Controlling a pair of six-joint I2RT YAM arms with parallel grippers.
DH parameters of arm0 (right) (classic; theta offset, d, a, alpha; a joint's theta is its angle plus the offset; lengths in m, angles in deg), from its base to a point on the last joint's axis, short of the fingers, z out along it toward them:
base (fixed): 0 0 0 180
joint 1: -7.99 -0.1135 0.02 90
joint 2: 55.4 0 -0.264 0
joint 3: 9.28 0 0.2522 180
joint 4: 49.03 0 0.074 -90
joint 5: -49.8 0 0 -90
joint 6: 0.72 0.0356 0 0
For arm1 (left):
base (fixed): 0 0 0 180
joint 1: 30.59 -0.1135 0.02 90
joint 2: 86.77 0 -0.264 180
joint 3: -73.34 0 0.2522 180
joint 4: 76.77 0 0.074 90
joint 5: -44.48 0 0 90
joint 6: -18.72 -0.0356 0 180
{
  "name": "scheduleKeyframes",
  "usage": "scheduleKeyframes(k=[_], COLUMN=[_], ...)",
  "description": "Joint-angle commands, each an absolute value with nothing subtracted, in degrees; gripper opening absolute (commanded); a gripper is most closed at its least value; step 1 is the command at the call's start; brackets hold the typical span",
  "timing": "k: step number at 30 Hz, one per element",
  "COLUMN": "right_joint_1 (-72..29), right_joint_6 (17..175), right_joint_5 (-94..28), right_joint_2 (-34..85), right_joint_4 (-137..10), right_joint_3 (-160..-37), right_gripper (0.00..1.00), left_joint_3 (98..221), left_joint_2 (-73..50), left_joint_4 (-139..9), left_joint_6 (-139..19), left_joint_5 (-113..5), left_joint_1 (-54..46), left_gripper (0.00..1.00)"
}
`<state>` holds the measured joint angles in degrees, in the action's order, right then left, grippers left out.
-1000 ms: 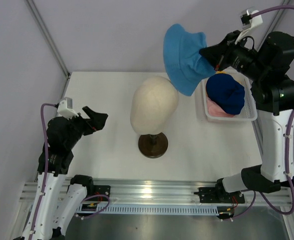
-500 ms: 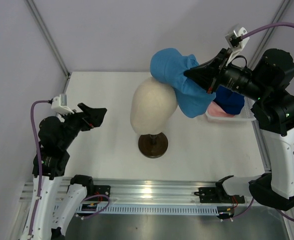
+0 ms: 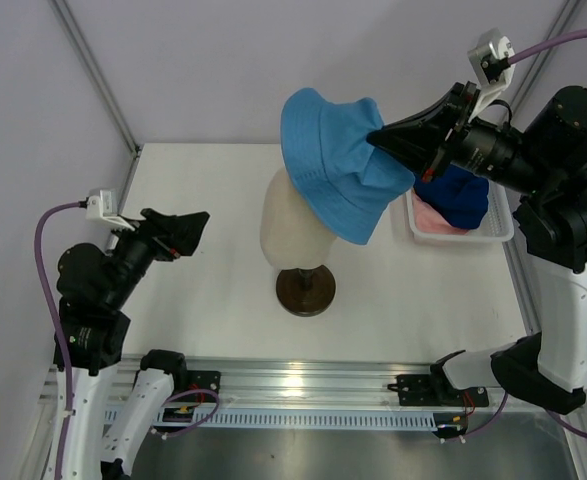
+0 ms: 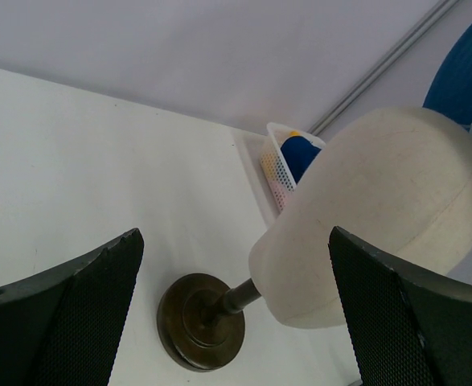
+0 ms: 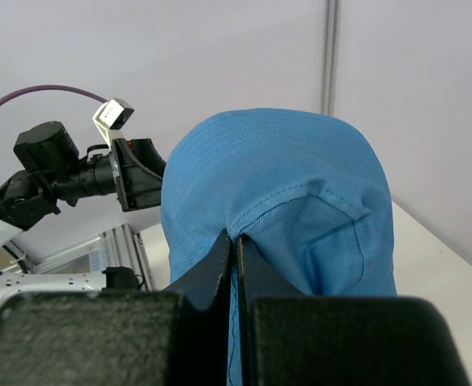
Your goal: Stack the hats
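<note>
— What have your right jaws got?

— My right gripper (image 3: 385, 141) is pinched tight on a fold of the light blue hat (image 3: 335, 165), at the top of the crown. From the wrist, the two fingers (image 5: 219, 261) meet with only cloth between them. The hat spreads out ahead of and below the fingertips, up in the air.

— And beneath it?

— The mannequin head (image 3: 291, 235) is under the far side of the hat, on its dark round base (image 3: 305, 290). The brim covers the top of the head from above. I cannot tell whether cloth and head touch.

— The other hats?

— Back behind my right fingertips, below the wrist, in the white mesh basket (image 3: 478, 234). The navy hat (image 3: 465, 196) lies on top with the pink hat (image 3: 435, 220) under it.

— Your left jaws?

— My left gripper (image 3: 180, 234) is spread wide and holds nothing, raised off the table (image 3: 203, 300). The head sits ahead of its two fingers (image 4: 67, 322) and to the right, well apart from them, and the basket lies beyond that.
</note>
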<state>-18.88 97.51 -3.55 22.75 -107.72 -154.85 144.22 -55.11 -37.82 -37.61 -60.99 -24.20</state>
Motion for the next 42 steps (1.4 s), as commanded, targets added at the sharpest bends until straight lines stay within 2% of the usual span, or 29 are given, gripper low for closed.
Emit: scheduleKeyframes(k=[1, 7, 13, 20, 28, 32, 39, 42], right_joint_1=[-19.34, -27.23, -35.94, -36.21, -36.04, -35.69, -34.11, -32.79], right_joint_6=[100.26, 99.22, 94.38, 93.24, 92.53, 92.97, 92.97, 93.41], right_joint_5=[-0.74, -3.71, -13.3, -16.99, -19.28, -18.23, -16.47, -15.33], right_joint_2=[23.17, 25.8, 30.38, 35.72, 37.68, 37.5, 37.85, 36.8], right_joint_4=[-104.02, -102.69, -108.4, -111.73, -112.45, -110.69, -109.12, -106.58], right_joint_3=[-154.1, -146.62, -151.88, -157.93, -157.34, -155.93, -155.41, -153.57], right_gripper=[0.0, 0.0, 0.0, 0.01, 0.06, 0.08, 0.09, 0.09], left_joint_3=[146.69, 148.8, 148.36, 148.53, 146.87, 148.36, 149.68, 147.92], left_joint_2=[-56.26, -56.62, -54.34, -47.24, -40.37, -36.94, -34.03, -33.68], left_joint_4=[-39.37, -43.05, -53.15, -61.43, -66.52, -69.95, -68.19, -70.48], left_joint_6=[-36.04, -32.09, -22.87, -18.11, -14.87, -13.72, -13.9, -11.27], left_joint_5=[-63.27, -68.97, -77.06, -76.21, -74.35, -78.56, -75.93, -75.76], left_joint_1=[-24.79, -24.79, -24.7, -23.13, -19.69, -18.03, -15.12, -14.77], left_gripper=[1.0, 1.0, 1.0, 0.99, 0.99, 0.94, 0.92, 0.86])
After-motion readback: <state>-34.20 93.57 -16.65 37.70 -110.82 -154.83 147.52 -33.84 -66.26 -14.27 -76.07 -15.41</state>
